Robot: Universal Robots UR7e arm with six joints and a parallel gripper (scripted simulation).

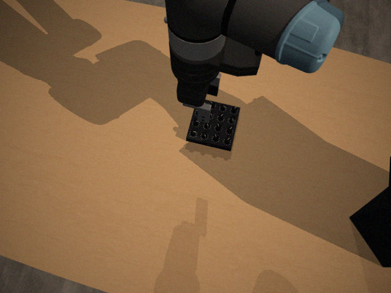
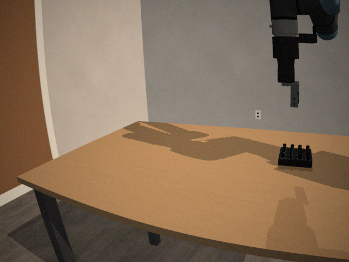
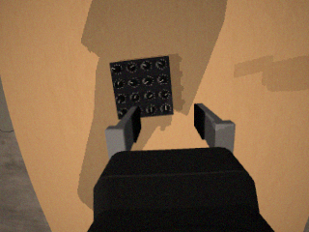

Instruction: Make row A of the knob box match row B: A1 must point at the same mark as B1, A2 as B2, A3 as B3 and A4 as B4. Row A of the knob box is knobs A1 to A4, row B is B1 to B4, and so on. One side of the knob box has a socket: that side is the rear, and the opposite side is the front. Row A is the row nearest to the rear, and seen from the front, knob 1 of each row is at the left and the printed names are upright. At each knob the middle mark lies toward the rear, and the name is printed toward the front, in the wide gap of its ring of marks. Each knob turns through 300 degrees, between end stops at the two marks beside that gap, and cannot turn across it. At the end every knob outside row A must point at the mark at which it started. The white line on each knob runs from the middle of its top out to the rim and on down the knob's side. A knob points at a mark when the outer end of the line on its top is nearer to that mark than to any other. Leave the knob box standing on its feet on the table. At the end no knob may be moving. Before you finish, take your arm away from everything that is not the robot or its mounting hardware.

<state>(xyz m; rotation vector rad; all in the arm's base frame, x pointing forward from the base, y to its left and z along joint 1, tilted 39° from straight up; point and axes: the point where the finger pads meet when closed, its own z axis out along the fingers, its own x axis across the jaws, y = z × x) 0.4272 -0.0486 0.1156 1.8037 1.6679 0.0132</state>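
Observation:
The knob box [image 1: 220, 133] [image 2: 295, 161] [image 3: 142, 87] is a small black square box with four rows of four black knobs. It stands on the wooden table [image 1: 95, 176] [image 2: 169, 180]. The white lines on the knobs are too small to read. My gripper [image 1: 204, 117] [image 2: 294, 97] [image 3: 167, 116] is open and empty. It hangs high above the box, over its edge in the wrist view. In the top view the gripper hides part of the box's far left corner.
A black block [image 1: 376, 220] lies at the table's right edge in the top view. Arm shadows fall across the table. A grey wall [image 2: 211, 56] with a small socket plate [image 2: 257, 114] stands behind the table.

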